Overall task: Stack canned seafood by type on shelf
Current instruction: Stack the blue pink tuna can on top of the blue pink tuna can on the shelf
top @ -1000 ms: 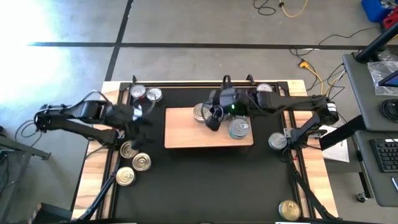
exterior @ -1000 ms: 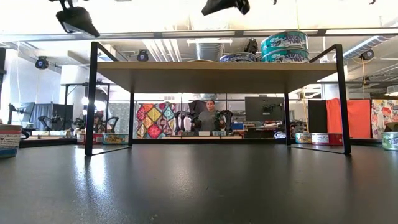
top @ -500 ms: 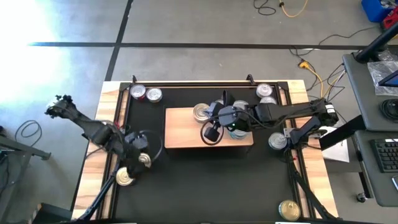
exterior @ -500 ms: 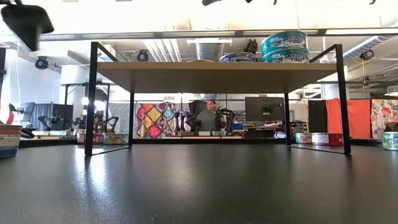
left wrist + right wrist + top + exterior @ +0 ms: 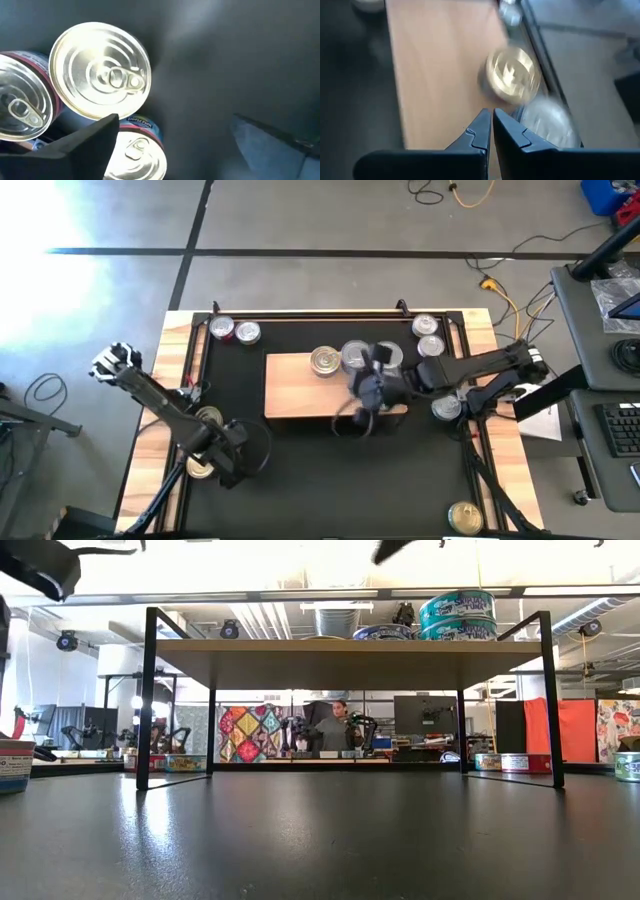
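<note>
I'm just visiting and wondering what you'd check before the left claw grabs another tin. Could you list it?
1. Left claw open: ok.
2. Tins under it: ok, three tins show in the left wrist view.
3. Claw centred on one tin: cannot tell.
4. Right claw shut and empty: ok.
5. Room on the shelf: ok, its left part is bare.
6. Stack on the shelf upright: ok.
</note>
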